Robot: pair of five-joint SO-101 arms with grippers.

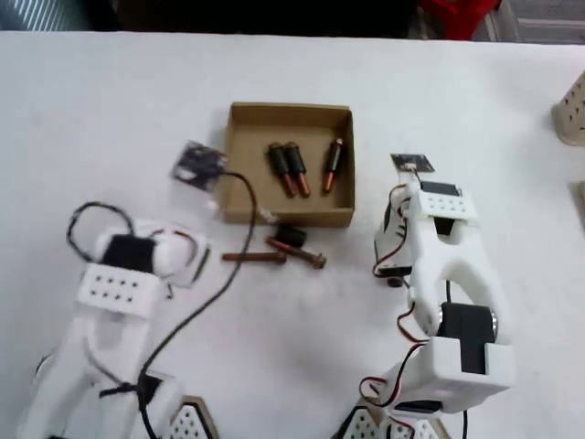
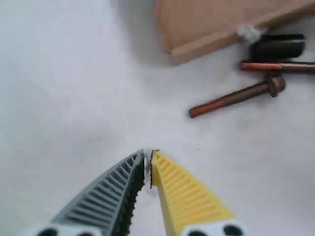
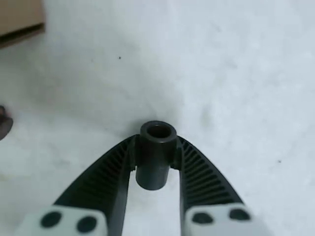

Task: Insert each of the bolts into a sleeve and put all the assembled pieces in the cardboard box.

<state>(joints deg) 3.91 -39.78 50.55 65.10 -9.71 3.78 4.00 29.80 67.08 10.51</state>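
Our right gripper (image 3: pixel 155 143) pinches 1 sleeve (image 3: pixel 155 164), its hole free. Our left gripper (image 2: pixel 148 157) is pressed together, empty. We should open it and grab a bolt (image 2: pixel 231 98) near its head.

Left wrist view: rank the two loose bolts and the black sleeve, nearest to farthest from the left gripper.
1. Angled bolt, tip pointing toward the left gripper.
2. Second bolt, just beyond the first one's head.
3. Black sleeve, beyond it, by the cardboard box.

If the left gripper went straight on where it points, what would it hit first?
Probably the near corner of the cardboard box; the left gripper would pass beside the loose bolts, though depth is unclear.
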